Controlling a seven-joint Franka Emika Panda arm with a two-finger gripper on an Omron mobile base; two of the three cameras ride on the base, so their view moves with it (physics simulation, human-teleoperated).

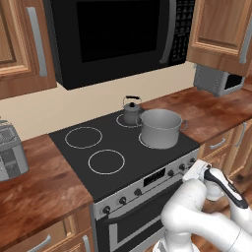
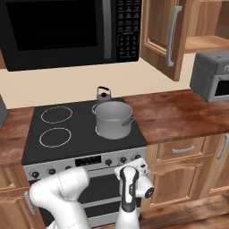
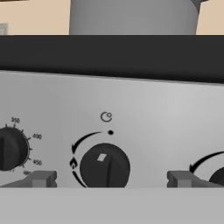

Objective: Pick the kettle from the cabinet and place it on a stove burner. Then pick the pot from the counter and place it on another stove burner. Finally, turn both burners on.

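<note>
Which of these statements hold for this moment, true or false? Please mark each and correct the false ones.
1. The kettle stands on a rear burner of the cooktop. True.
2. The pot sits on the counter beside the stove. False: it sits on a front burner, next to the kettle.
3. The gripper has its jaws open, one to each side of a stove knob. True.
4. The gripper holds the kettle. False: it holds nothing.
5. The cabinet door right of the microwave stands open. True.
</note>
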